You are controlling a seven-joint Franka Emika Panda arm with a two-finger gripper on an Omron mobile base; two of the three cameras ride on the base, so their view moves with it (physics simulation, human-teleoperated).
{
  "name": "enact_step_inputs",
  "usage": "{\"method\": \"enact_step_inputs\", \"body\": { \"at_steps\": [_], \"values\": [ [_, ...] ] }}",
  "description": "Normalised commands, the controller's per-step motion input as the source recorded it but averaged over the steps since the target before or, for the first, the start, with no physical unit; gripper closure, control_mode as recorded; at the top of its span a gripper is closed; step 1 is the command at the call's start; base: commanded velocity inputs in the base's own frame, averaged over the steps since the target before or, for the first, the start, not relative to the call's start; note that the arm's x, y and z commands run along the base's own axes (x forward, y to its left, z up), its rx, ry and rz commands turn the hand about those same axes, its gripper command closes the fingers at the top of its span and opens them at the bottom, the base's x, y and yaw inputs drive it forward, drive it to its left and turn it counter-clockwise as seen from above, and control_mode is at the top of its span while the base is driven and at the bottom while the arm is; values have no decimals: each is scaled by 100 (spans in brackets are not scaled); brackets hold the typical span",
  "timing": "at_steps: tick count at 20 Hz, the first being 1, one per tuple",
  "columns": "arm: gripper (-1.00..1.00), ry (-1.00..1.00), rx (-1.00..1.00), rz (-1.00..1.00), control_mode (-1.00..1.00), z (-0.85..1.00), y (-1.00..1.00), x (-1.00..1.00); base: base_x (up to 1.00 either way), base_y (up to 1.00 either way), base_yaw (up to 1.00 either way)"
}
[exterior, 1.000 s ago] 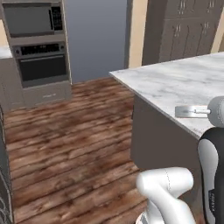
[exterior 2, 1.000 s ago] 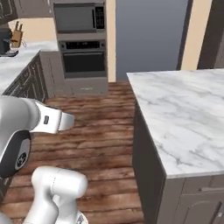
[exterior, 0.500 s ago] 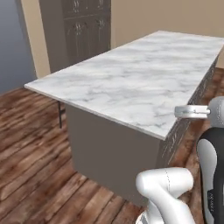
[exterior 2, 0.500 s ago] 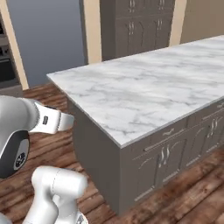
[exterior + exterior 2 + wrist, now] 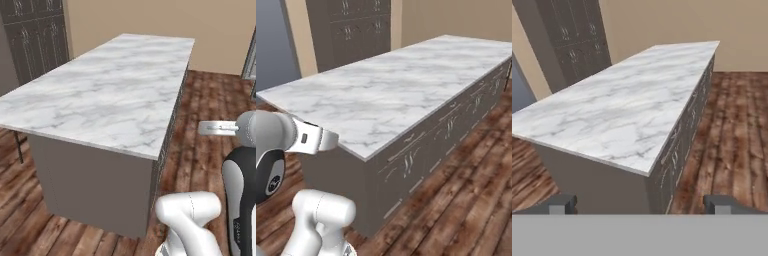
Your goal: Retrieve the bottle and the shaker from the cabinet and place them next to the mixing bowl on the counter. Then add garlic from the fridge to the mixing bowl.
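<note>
A long white marble counter on a kitchen island runs away from the robot, its near short edge and near corner toward the base. In the hand view the same counter stretches diagonally up to the right, and the corner overhangs the plain grey end panel below it. The long side facing the wood floor carries grey drawers and doors with small handles.

The fingers are spread wide, grasping nothing; their two dark tips sit at the bottom of the hand view, short of the counter's corner and apart from it.

Wide open floor lies along the drawer side of the island, and more floor shows around the near end panel. Tall dark grey cabinets stand against the beige wall beyond the far side of the island. A flat blue-grey panel rises left of them, well apart from the counter
</note>
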Motion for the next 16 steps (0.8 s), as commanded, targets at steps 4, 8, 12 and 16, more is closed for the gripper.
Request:
{"method": "enact_step_inputs", "body": {
  "at_steps": [4, 8, 12, 16],
  "values": [
    [-100, 0, 0, 0, 100, 0, 0, 0, 0, -45, -20],
    [-100, 0, 0, 0, 100, 0, 0, 0, 45, -91, -7],
    [-100, 0, 0, 0, 100, 0, 0, 0, 99, -93, 0],
    [-100, 0, 0, 0, 100, 0, 0, 0, 100, -86, 0]
  ]
}}
